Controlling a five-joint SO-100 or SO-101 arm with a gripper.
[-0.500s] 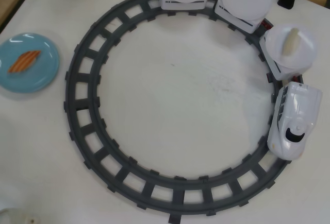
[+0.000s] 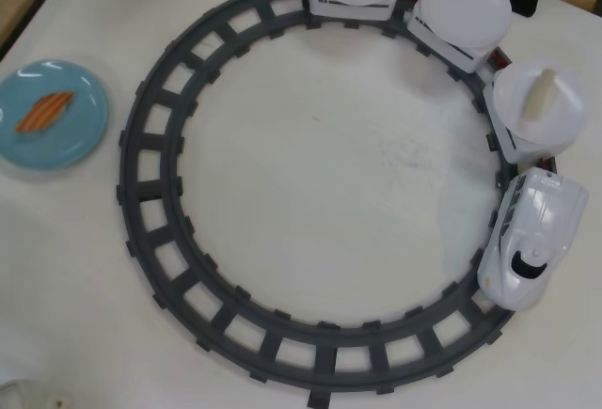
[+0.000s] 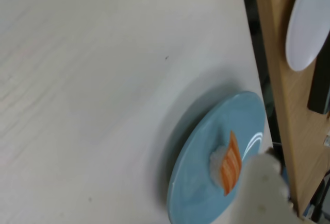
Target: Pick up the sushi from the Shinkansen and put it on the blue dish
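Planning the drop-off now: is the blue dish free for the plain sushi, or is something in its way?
Not free: a salmon piece already lies across the middle of the blue dish. The cream sushi sits on the white plate behind the Shinkansen; open table and grey track lie between.

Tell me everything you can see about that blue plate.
The blue dish is a round, glossy light-blue plate, plastic by its look, with light glinting off it. In the overhead view it lies flat on the white table, left of the grey track and apart from it. One orange white-striped sushi piece rests on it; the wrist view shows the same.
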